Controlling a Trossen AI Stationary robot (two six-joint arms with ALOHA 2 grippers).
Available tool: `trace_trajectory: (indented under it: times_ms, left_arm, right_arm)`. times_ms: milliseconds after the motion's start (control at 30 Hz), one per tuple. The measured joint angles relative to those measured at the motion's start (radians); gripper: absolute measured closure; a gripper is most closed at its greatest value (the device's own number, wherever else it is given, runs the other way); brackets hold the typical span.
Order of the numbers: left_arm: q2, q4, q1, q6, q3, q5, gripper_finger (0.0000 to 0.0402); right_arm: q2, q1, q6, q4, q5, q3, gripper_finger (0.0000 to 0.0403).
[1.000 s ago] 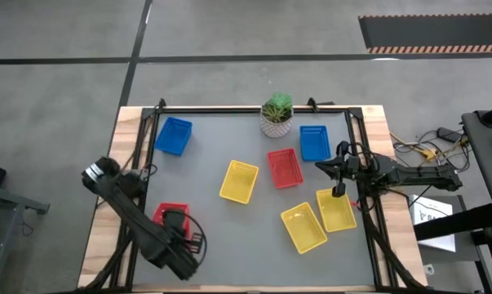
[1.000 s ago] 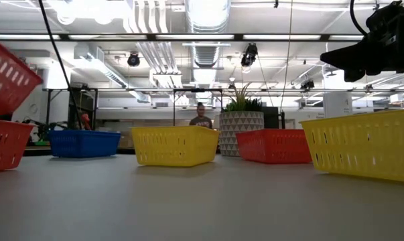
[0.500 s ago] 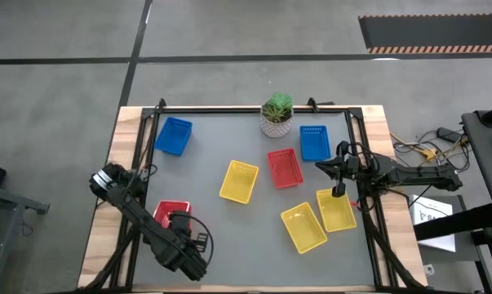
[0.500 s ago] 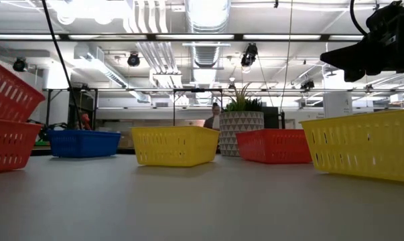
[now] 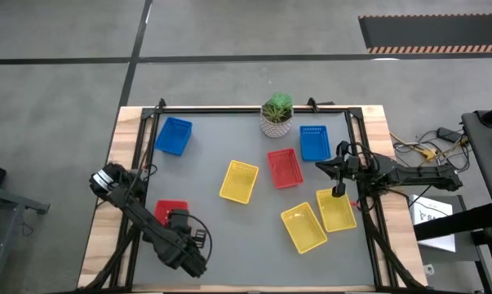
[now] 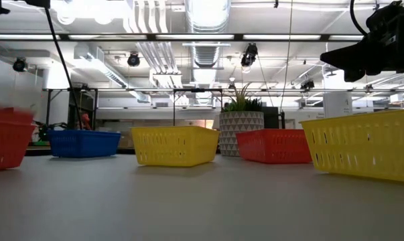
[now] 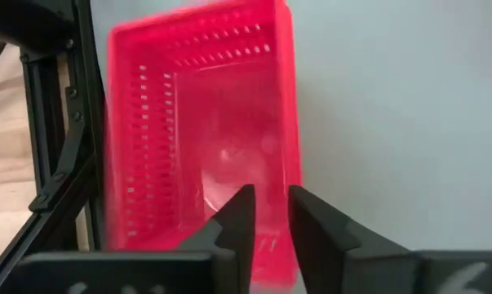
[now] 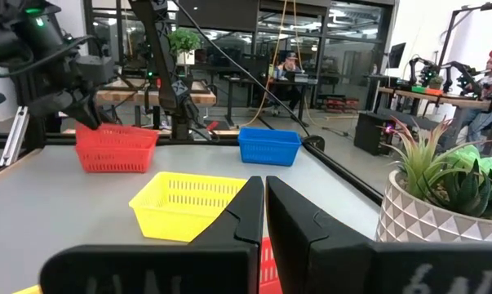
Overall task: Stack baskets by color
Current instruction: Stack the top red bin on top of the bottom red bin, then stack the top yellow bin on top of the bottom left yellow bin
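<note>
Near the table's left edge a red basket (image 5: 169, 210) lies on another red one; in the low view the pair (image 6: 6, 137) shows blurred. My left gripper (image 7: 270, 219) hangs over it, pointing down, open, its fingers either side of the upper basket's near corner (image 7: 290, 245). A third red basket (image 5: 284, 167), two blue baskets (image 5: 173, 135) (image 5: 314, 142) and three yellow ones (image 5: 239, 181) (image 5: 303, 227) (image 5: 337, 209) sit singly on the grey table. My right gripper (image 8: 264, 204) waits shut and level over the table's right side (image 5: 323, 167). My left gripper's fingers (image 7: 239, 216) come from above and stand on either side of the upper red basket's corner wall (image 7: 291, 233). Whether they touch it, I cannot tell. The basket lies on the lower red basket.
A white pot with a green plant (image 5: 277, 114) stands at the far edge between the blue baskets. Black frame rails (image 5: 139, 155) run along the table's left and right sides. Bare grey table (image 5: 237, 245) lies along the near edge.
My left gripper has gone down toward the red baskets near the left edge. The red basket that hung tilted above the other red one has come down onto it and now lies about level.
</note>
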Motion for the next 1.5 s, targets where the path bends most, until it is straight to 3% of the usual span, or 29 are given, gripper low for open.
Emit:
trace_trajectory:
  times_ms: [200,300,600,767,967,1100,1200,1500]
  left_arm:
    - [-0.001,0.006,0.0,0.004,0.008,-0.002,0.0305]
    - [-0.002,0.013,0.0,0.06,0.026,-0.051,0.0302]
    - [-0.005,0.06,0.019,0.396,0.113,-0.47,0.0301]
    - [-0.023,0.209,0.05,0.771,0.117,-0.658,0.0302]
    - [-0.057,0.399,0.116,1.113,0.06,-0.685,0.032]
    - [-0.06,0.66,0.139,1.496,-0.011,-0.678,0.0344]
    - [-0.065,0.857,0.156,1.762,-0.066,-0.612,0.0361]
    - [-0.17,1.134,0.221,2.16,-0.234,-0.578,0.0399]
  right_arm:
    - [0.0,0.0,0.0,0.0,0.0,0.0,0.0394]
    - [0.0,0.0,0.001,0.0,0.0,0.0,0.0394]
    - [0.0,0.0,0.003,0.0,0.0,0.0,0.0394]
    - [0.0,0.0,0.003,0.0,0.0,0.0,0.0394]
    - [0.0,0.0,0.001,0.0,0.0,0.0,0.0394]
    - [0.0,0.0,0.002,0.0,0.0,0.0,0.0394]
    - [0.0,0.0,0.003,0.0,0.0,0.0,0.0394]
    - [0.004,0.0,0.015,0.0,0.001,0.0,0.0394]
